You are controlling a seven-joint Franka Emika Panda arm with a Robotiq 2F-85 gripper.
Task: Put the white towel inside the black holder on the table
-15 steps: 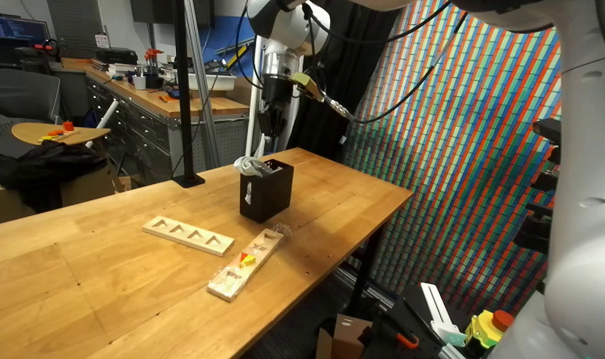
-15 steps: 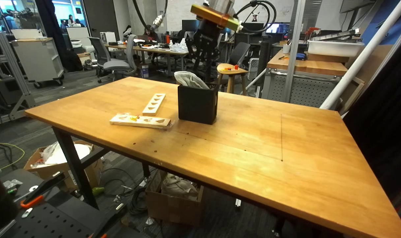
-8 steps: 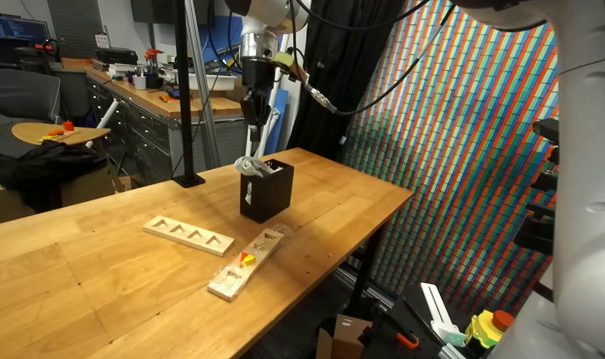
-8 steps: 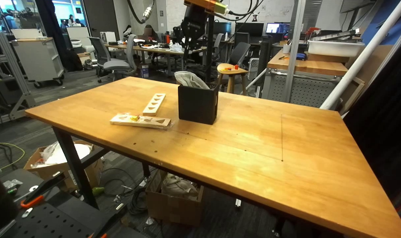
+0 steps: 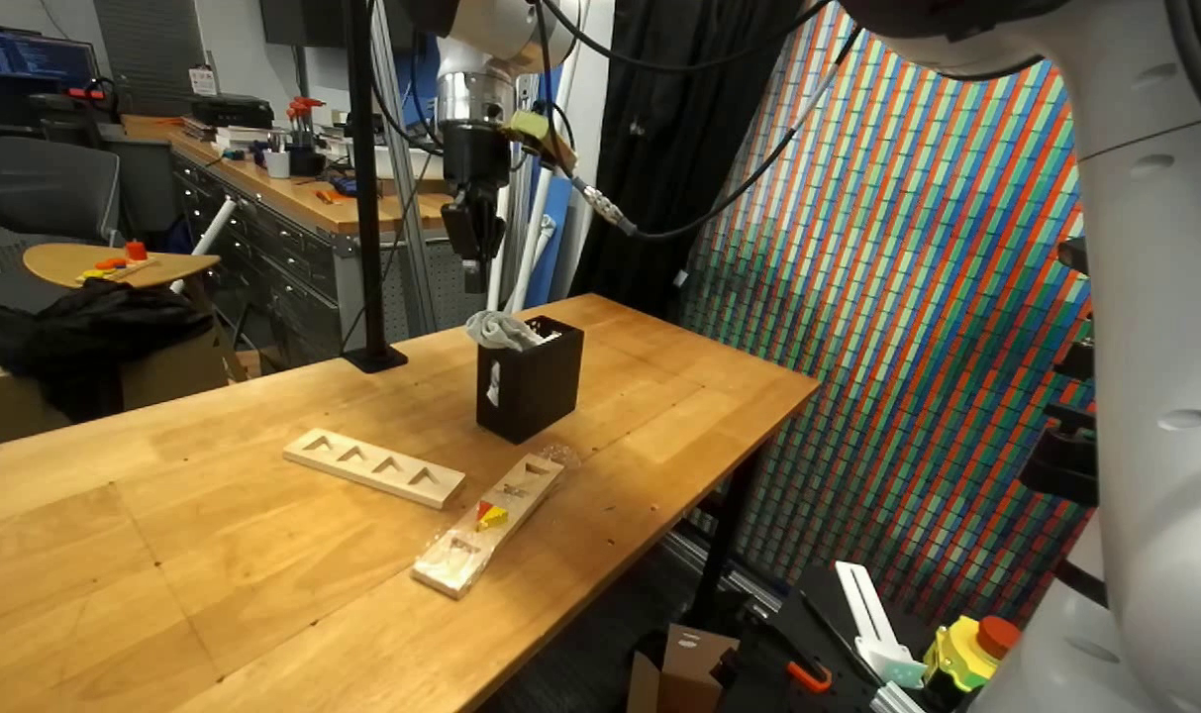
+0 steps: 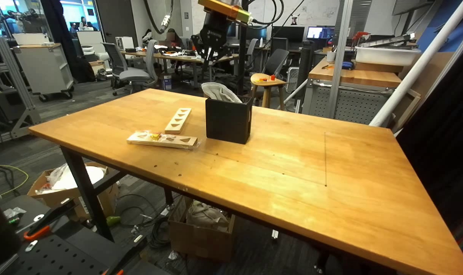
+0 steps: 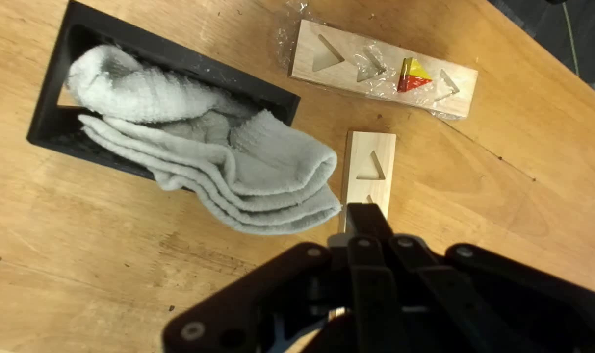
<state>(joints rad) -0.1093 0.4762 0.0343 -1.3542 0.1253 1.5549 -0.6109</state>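
The white towel (image 7: 272,152) is bunched partly inside the black holder (image 7: 179,54). In the wrist view its folded end juts over the holder's rim and past its side. Both exterior views show towel folds (image 5: 501,330) (image 6: 220,91) rising above the top of the holder (image 5: 541,386) (image 6: 227,120), which stands upright on the table (image 6: 292,164). My gripper (image 7: 368,208) is shut with nothing in its fingers. It hangs in the air above the towel's level, apart from it, up and to the left of the holder in an exterior view (image 5: 475,282).
Two pale wooden strips with triangular cutouts lie near the holder: a bare strip (image 5: 372,467) and a strip in clear wrap (image 5: 486,525) with red and yellow pieces. A black post (image 5: 367,198) stands at the table's edge, left of the gripper in that exterior view.
My shut gripper has moved left in both exterior views, first rising from near the holder, then dipping slightly. Towel, holder and strips have stayed where they were.
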